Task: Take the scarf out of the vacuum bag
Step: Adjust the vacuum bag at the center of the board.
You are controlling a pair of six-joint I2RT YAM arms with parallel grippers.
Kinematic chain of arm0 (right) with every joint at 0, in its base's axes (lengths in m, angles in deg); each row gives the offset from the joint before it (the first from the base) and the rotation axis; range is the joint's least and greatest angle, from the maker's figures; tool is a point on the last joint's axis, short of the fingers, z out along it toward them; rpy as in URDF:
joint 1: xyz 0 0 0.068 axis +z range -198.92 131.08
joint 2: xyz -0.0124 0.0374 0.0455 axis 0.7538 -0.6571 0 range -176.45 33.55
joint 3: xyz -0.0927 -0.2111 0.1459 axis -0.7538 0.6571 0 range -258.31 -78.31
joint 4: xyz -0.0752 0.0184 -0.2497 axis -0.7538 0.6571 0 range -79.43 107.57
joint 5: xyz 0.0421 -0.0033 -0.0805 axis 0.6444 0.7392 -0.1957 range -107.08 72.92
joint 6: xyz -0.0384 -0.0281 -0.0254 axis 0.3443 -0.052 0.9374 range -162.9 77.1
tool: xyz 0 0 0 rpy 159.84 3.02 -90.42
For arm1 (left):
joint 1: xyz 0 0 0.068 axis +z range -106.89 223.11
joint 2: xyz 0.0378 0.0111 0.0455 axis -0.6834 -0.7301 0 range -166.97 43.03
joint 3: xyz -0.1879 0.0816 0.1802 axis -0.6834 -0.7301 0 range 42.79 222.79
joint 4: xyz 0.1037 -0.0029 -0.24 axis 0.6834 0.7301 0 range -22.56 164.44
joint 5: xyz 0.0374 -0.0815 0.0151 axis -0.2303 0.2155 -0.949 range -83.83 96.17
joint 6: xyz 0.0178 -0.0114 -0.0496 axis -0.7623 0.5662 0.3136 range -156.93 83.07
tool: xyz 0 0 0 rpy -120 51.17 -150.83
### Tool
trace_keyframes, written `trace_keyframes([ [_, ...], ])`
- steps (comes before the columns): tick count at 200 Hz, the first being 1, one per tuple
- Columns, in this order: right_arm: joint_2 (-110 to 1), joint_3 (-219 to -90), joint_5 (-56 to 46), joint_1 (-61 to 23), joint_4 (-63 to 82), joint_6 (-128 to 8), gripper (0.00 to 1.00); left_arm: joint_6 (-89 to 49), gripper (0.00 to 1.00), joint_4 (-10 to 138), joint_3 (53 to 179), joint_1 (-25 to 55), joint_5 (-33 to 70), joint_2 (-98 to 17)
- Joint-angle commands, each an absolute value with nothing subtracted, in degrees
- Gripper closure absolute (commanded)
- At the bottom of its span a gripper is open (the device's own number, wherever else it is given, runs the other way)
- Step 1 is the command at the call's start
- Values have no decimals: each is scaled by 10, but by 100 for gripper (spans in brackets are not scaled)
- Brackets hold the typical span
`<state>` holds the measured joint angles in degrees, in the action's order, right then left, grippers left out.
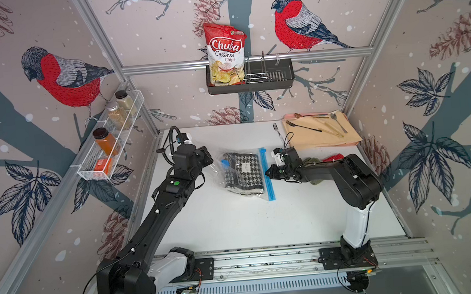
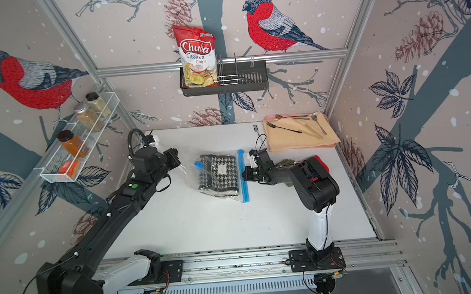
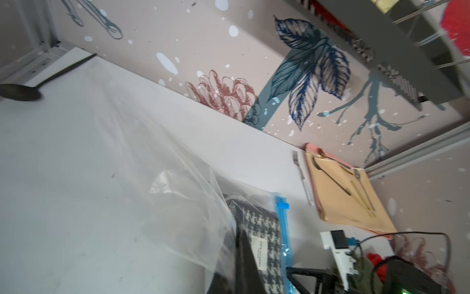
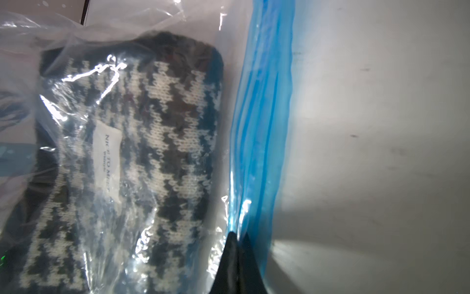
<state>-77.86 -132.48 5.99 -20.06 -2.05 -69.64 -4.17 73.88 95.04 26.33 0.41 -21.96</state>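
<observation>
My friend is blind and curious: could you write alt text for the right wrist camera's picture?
A folded black-and-white houndstooth scarf with a white label lies inside a clear, crinkly vacuum bag, beside the bag's light-blue zip strip. The robot's black right pincer, tips closed together, meets that strip's edge; white table lies beyond.

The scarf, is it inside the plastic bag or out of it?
Inside. The scarf lies folded under the crinkled clear plastic of the vacuum bag, beside its blue zip strip.
</observation>
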Motion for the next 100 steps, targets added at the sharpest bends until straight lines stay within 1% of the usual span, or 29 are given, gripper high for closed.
trace_keyframes([
  [1,-789,-1315,20,-199,144,-686,100,-62,100,735,934,264,-29,-227],
  [47,-789,-1317,22,-198,146,-685,100,-47,100,727,903,263,-83,-262],
  [100,-778,-1312,33,-194,139,-683,100,-50,100,692,861,263,-100,-292],
])
